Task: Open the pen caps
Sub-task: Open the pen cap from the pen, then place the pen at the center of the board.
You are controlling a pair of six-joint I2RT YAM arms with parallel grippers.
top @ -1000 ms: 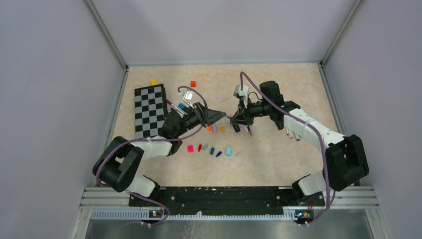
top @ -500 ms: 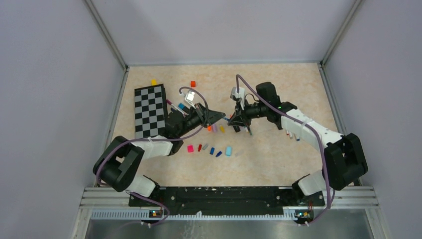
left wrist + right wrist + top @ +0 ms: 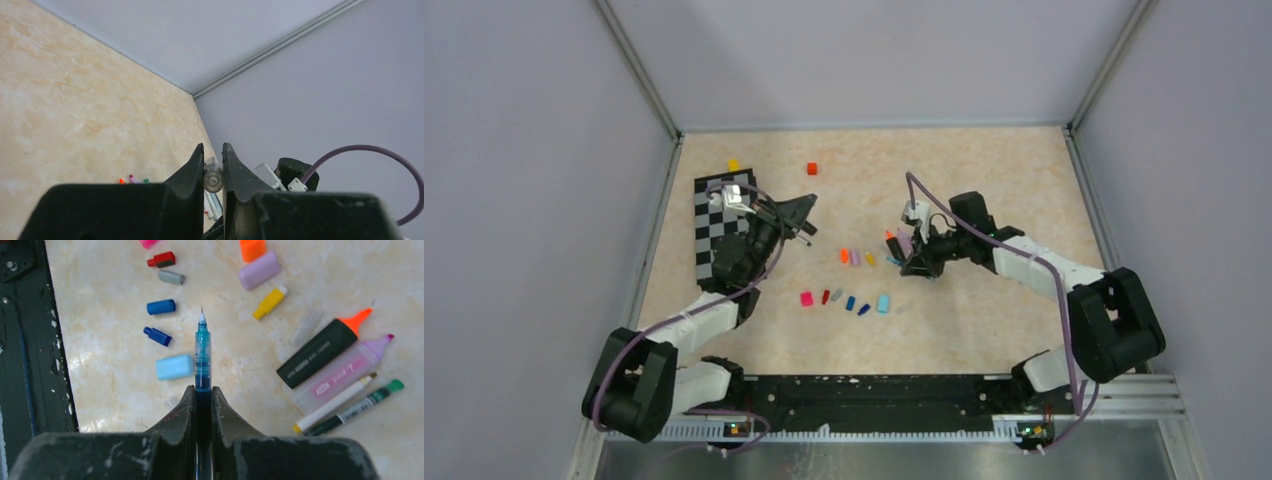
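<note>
Finds the left gripper (image 3: 802, 208) drawn back over the checkerboard (image 3: 724, 228), well apart from the right gripper (image 3: 912, 265) — nearly tip to tip with it a second ago. Finds the right gripper lower than before, close above the table (image 3: 984, 170). Shows it clamped on a blue pen (image 3: 202, 347), barrel pinched between nearly closed fingers, bare tip pointing out over the loose caps. Shows the left fingers (image 3: 192, 165) drawn nearly together on a small pale round piece (image 3: 213, 180) — too small to name.

Cuts off the blue pen's rear end behind the fingers in the right wrist view. Leaves three coloured pen tips (image 3: 132, 178) and some pale pens in the left wrist view, far off and blurred.

Sets a light blue cap (image 3: 174, 367) just beside the blue pen in the right wrist view, then two blue caps (image 3: 161, 306), a grey cap (image 3: 171, 277), a red cap (image 3: 162, 260), a yellow cap (image 3: 270, 302), a lilac cap (image 3: 258, 270) and an orange cap (image 3: 251, 249). Lays on the other side a black highlighter (image 3: 320, 347) with orange tip, a lilac highlighter (image 3: 340, 372) touching it, a white pen (image 3: 332, 402) and a green-tipped pen (image 3: 357, 407), all uncapped. Keeps a yellow cube (image 3: 733, 164) and a red cube (image 3: 811, 168) at the far side, apart from the rest.
</note>
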